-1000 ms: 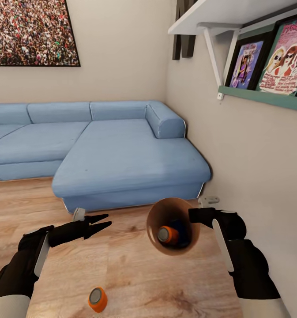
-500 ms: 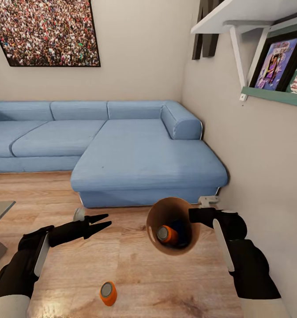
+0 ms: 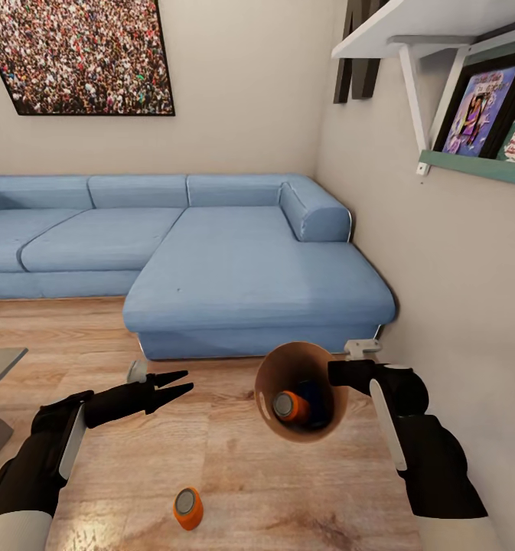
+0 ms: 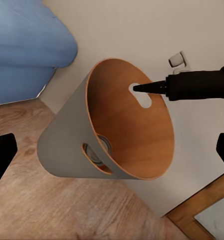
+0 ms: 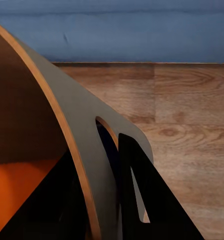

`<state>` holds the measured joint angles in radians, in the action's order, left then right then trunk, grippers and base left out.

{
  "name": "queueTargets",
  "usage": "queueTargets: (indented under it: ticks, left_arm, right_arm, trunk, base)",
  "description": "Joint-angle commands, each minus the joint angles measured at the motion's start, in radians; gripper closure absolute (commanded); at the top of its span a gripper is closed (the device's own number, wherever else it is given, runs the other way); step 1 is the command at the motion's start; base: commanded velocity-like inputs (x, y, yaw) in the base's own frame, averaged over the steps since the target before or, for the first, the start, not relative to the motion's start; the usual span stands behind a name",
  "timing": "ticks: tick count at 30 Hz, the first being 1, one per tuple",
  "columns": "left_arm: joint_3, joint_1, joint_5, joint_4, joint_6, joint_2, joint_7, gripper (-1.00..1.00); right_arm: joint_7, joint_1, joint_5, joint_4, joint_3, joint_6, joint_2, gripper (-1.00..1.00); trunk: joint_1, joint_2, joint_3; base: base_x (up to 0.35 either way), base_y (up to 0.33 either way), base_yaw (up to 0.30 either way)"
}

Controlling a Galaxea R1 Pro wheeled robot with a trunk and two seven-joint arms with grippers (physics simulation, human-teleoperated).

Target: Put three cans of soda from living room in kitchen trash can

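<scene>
Trash can [image 3: 301, 392] rim clamped by right fingers [image 3: 341, 373], soda can [image 3: 290, 407] inside; left fingers [image 3: 173, 384] apart, empty

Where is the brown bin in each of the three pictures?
Head view: the tash can is at lower middle, tipped, held by the right claw, one orange can inside.
Left wrist view: it sits at the center, mouth toward the camera.
Right wrist view: its wall and rim are close up.
Shared landmark: the blue sofa.
</scene>
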<state>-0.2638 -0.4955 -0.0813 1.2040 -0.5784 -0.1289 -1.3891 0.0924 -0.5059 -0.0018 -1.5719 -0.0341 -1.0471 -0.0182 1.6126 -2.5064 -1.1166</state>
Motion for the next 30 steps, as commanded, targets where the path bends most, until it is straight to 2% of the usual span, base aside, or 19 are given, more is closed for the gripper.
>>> queueTargets:
  ticks: [1,30]
  left_arm:
    - [0.000,0.000,0.000,0.000,0.000,0.000,-0.001,-1.00]
    - [0.001,0.000,0.002,0.003,0.000,0.000,0.003,-1.00]
  right_arm:
    - [0.001,0.000,-0.016,0.000,-0.001,0.000,0.000,1.00]
    - [0.001,0.000,-0.017,0.000,0.003,0.000,0.000,1.00]
  trunk:
    - [0.000,0.000,0.000]
    - [0.000,0.000,-0.042]
  base:
    - [0.000,0.000,0.000]
    - [0.000,0.000,0.000]
